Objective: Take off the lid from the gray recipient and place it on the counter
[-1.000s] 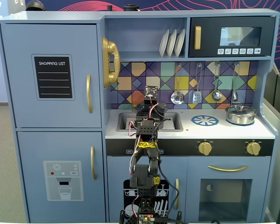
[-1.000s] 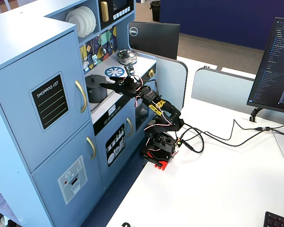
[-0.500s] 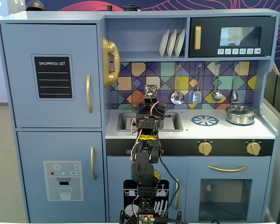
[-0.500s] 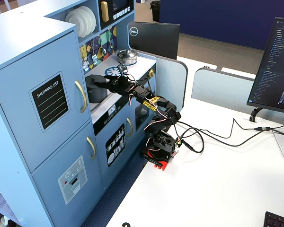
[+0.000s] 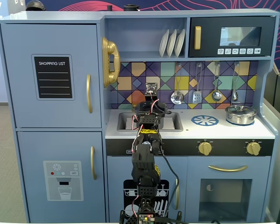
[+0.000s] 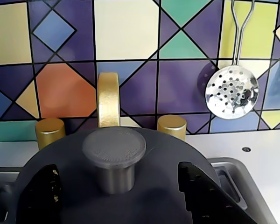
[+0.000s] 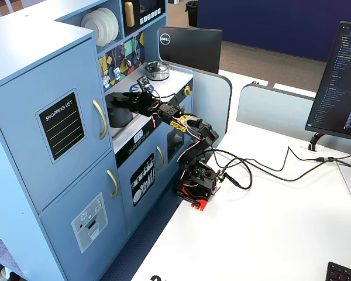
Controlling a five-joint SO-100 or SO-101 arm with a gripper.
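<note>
Recessed gray sink point(image 5: 175, 122), landmark, set in the white flat toy-kitchen counter point(image 5: 224, 130): holds the matte dark gray cylindrical pot point(image 7: 120, 112), which stands up out of the basin, its rim well above the counter level. On the pot, closed and level, sits the flat round matte dark gray lid point(image 6: 144, 186) with a short central knob point(image 6: 114, 157) whose flat top is wider than its stem; the lid surface is plain and unmarked. The black two-finger gripper point(image 6: 119, 198) hangs over the sink with its fingers point(image 6: 203, 198) spread wide, one on each side of the knob, clear of it. Behind the sink: a gold faucet point(image 6: 108, 99) between two gold taps point(image 6: 171, 127), close to the lid's far edge, then the coloured tile backsplash point(image 6: 130, 42) with a hanging silver slotted spoon point(image 6: 232, 91). Right of the sink in a fixed view: open white worktop with a blue printed burner ring point(image 5: 205, 120), then a shiny silver lidded pot point(image 5: 241, 114) near the far end
</note>
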